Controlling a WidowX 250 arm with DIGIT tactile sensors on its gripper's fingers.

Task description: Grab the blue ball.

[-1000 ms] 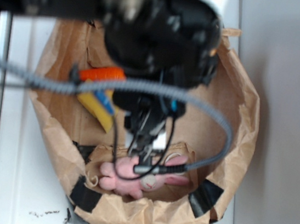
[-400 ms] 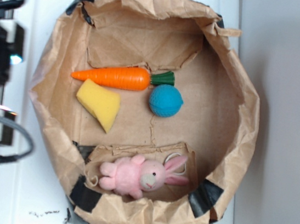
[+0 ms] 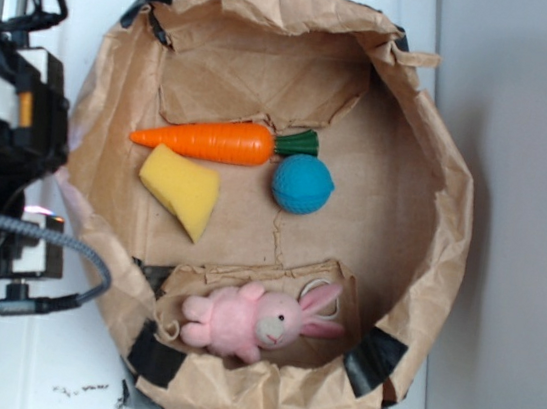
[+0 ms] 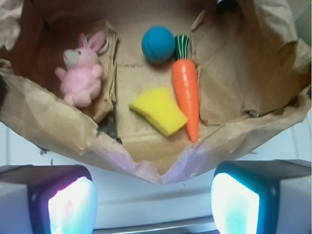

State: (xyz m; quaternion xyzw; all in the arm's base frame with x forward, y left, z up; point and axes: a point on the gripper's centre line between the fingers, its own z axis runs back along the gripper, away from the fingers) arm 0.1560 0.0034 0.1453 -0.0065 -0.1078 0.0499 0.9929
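at the bottom of the wrist view i see my gripper with its two fingers wide apart and nothing between them. it hangs outside the paper bag, just past its near edge. inside, nearest to me, is the yellow sponge, with the carrot beside it on the right. the pink bunny sits at the left. farthest back, near the top middle, is the blue ball, touching the carrot's green top. i think the job has barely begun: i must reach in, go over the sponge, and close on the ball.
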